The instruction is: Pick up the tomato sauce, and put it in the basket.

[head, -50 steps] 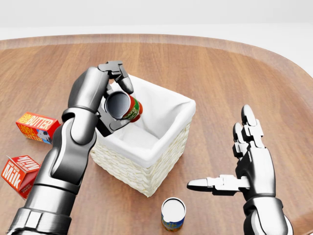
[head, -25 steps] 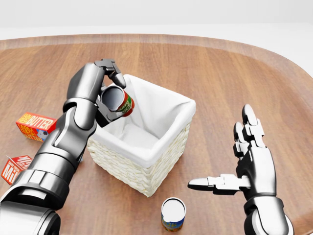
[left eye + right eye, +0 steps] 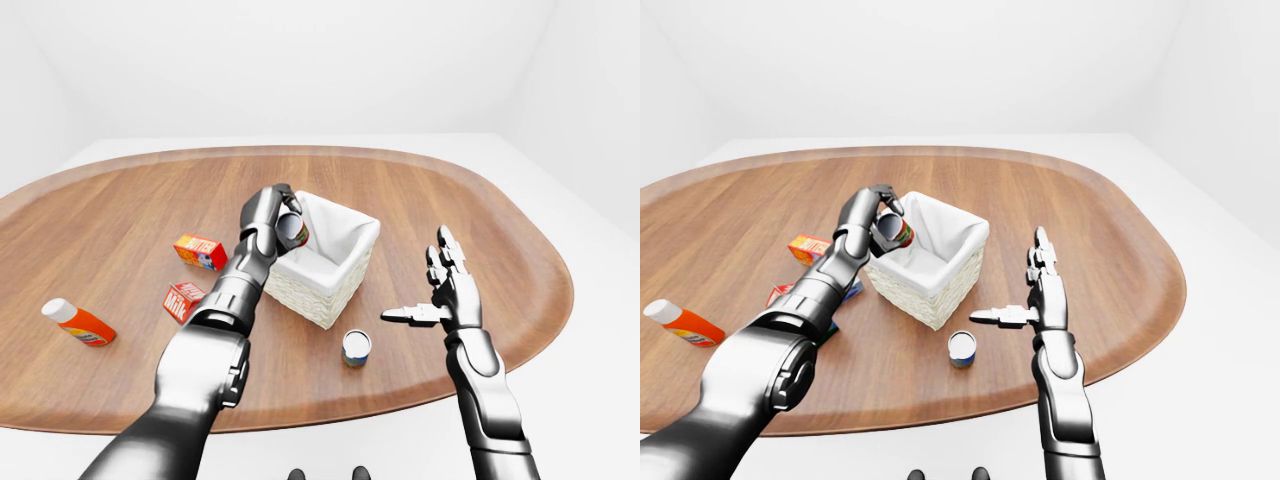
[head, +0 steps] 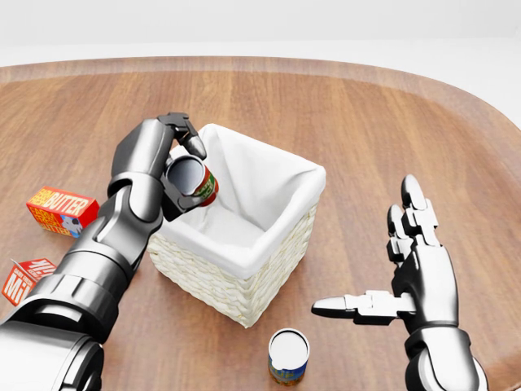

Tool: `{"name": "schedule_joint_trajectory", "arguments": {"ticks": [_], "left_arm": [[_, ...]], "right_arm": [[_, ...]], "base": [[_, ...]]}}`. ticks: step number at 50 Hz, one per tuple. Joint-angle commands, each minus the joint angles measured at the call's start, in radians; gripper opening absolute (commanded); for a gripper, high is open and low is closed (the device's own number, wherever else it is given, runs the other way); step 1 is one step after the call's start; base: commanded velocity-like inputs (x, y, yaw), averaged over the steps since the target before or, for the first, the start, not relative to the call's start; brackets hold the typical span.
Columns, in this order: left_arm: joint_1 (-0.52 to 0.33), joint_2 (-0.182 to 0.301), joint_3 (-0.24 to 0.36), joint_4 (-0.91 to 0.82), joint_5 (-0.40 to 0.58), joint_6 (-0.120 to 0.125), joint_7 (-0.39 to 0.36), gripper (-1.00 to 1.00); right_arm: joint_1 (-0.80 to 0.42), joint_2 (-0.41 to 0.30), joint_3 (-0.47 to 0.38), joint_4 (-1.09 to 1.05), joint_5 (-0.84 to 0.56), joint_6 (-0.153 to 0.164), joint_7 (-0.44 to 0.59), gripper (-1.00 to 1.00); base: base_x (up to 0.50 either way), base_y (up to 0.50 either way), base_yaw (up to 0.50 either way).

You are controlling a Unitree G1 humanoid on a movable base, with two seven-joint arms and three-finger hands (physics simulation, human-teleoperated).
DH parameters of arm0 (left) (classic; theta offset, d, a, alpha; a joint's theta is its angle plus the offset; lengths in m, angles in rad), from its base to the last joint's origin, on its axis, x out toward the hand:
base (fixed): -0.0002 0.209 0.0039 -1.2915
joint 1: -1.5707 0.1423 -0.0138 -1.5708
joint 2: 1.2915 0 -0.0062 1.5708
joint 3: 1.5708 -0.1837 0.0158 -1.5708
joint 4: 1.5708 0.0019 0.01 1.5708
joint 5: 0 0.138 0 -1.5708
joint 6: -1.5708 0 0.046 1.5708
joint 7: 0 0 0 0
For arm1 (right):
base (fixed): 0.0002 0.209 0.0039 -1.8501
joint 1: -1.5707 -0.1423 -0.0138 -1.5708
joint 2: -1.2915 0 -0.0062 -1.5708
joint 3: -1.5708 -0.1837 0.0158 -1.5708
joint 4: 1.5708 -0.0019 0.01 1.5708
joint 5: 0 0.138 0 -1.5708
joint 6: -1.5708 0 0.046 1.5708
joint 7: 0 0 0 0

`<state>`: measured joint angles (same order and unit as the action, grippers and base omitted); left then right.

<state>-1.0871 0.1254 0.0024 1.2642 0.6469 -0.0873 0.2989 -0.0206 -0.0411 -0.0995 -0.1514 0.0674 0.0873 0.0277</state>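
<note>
The tomato sauce can (image 4: 192, 182), red-labelled with a grey lid, is tilted on its side in my left hand (image 4: 182, 167), whose fingers close round it. It hangs over the left rim of the white-lined wicker basket (image 4: 269, 244), partly inside the opening. My right hand (image 4: 383, 269) is held open to the right of the basket, fingers spread and thumb pointing left, with nothing in it.
A second can (image 4: 288, 356) with a blue label stands below the basket. A butter box (image 4: 61, 210) and a milk carton (image 4: 23, 279) lie at the left. An orange bottle (image 3: 78, 322) lies further left on the oval wooden table (image 4: 366, 122).
My left hand has carried the can down and slightly left, lowering it toward the basket's left rim. The right hand has stayed still.
</note>
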Motion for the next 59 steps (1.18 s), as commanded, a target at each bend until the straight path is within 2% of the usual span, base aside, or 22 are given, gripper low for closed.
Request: {"name": "schedule_joint_trajectory", "arguments": {"ticks": [1,12,13,14,45,52,59], "left_arm": [[-0.009,-0.004,0.003,0.020,-0.016,0.000,0.033,-1.00],[-0.006,-0.004,0.003,0.018,-0.017,0.000,0.034,-1.00],[-0.012,-0.007,0.014,0.022,-0.027,0.000,0.056,1.00],[-0.010,-0.005,0.012,0.024,-0.031,0.000,0.029,1.00],[-0.005,-0.001,0.006,-0.010,-0.036,0.000,0.027,1.00],[0.003,0.004,0.005,-0.079,-0.065,0.000,0.002,1.00],[0.054,0.004,0.003,-0.242,-0.094,0.000,-0.048,1.00]], "right_arm": [[0.001,0.001,0.002,-0.001,-0.001,0.000,0.000,1.00],[0.006,0.001,0.002,-0.008,-0.001,0.000,0.001,1.00],[0.005,0.001,0.002,-0.005,0.000,0.000,0.002,1.00],[0.005,0.001,0.002,-0.005,-0.001,0.000,0.002,1.00],[0.000,-0.001,-0.003,-0.001,0.003,0.000,0.001,1.00],[-0.001,0.000,-0.002,0.005,0.001,0.000,0.000,1.00],[-0.001,-0.001,-0.002,0.002,0.001,0.000,-0.001,1.00]], "base": [[0.00,0.00,0.00],[0.00,0.00,0.00],[0.00,0.00,0.00],[0.00,0.00,0.00],[0.00,0.00,0.00],[0.00,0.00,0.00],[0.00,0.00,0.00]]}}
